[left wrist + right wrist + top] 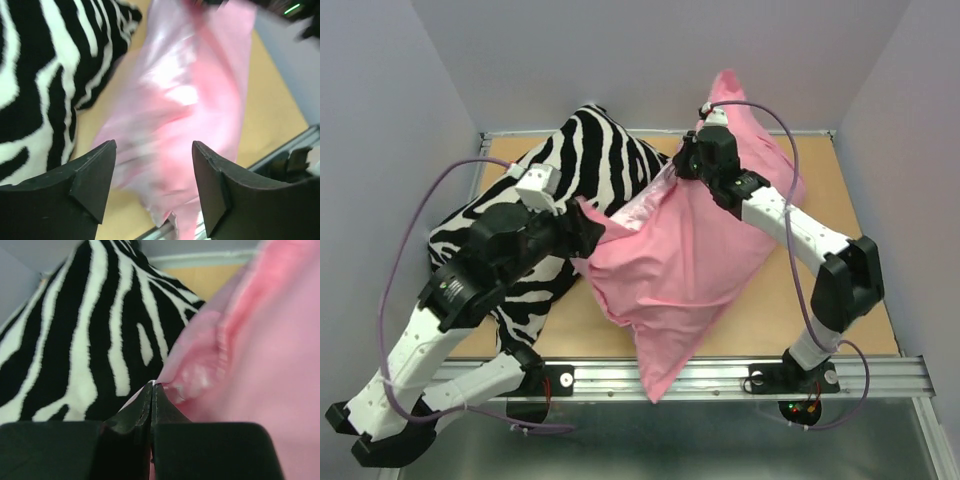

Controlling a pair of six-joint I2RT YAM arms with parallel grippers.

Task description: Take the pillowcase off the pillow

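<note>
At the near edge, a ribbed metal rail [720, 375] borders the tan, wood-toned tabletop [770, 310]. One pointed corner of the pillowcase [680, 260] hangs over this rail. The rest of it lies diagonally across the middle of the tabletop as a limp, softly creased pink mass. The outward face here is a plain matte pink. A paler, glossy satin sheen shows along its left edge, and the left wrist view confirms this, though that view is blurred. The pillow is out of the case, and its own surface can be made out. The left gripper [153, 150] sits at the left margin of the pillowcase, its dark, wedge-shaped jaws standing wide apart with nothing between them and the pink fabric lying beyond the gap. Farther back, the right gripper [152, 385] meets the upper left edge of the pillowcase. Its jaws are pressed tight together, and a thin fold of pink fabric is pinched at the tips. Behind that point the fabric rises to a peak. To the left and rear lies the zebra-striped pillow [590, 150], bulky and rounded, with a short-napped black-and-white cover. It touches the pillowcase along its right side and extends under the left arm.
</note>
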